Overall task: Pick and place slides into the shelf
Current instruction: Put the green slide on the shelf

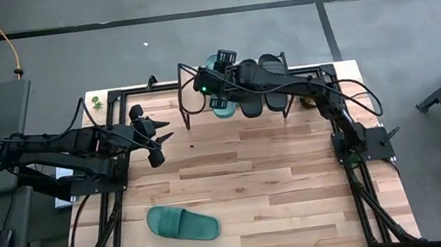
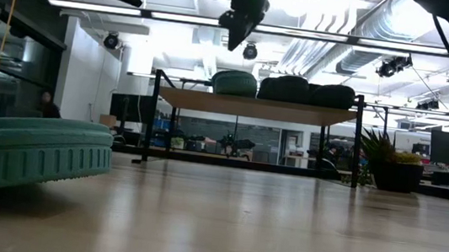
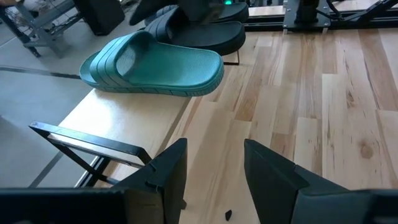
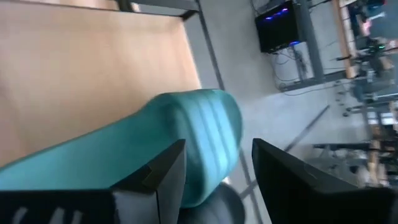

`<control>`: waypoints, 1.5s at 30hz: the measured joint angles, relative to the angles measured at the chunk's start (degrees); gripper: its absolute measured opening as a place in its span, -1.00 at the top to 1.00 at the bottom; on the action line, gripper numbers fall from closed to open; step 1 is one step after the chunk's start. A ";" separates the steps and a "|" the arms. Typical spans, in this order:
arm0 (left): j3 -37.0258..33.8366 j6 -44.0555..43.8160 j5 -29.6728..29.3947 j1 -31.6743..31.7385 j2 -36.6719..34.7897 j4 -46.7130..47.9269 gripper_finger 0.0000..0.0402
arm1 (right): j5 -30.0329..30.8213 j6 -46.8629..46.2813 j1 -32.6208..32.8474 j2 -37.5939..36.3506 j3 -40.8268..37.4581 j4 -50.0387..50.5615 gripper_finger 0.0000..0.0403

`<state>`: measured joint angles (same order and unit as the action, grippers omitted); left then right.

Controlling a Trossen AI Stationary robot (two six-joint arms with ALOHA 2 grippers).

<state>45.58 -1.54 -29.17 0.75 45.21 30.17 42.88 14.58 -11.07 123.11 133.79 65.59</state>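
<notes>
We see the right gripper [image 4: 214, 171] open and holding nothing, up over a green slide [image 1: 220, 106] on the shelf [image 2: 252, 106]. Two black slides [image 1: 262, 80] lie beside it there. The left gripper [image 1: 158, 143] waits open near the shelf. Another green slide [image 1: 182, 223] lies on the table [image 1: 298, 190].

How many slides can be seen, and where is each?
4. One teal slide lies on the tabletop near the front. One teal slide and two black slides sit on the shelf, partly hidden under the right arm.
</notes>
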 joint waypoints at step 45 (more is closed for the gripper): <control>0.00 -15.63 10.96 -0.02 -0.04 18.01 0.29 | -20.44 -16.10 18.46 -0.04 0.33 6.83 0.13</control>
<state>45.58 -17.17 -18.21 0.73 45.17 48.19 22.44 -1.52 7.38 123.07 134.13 72.42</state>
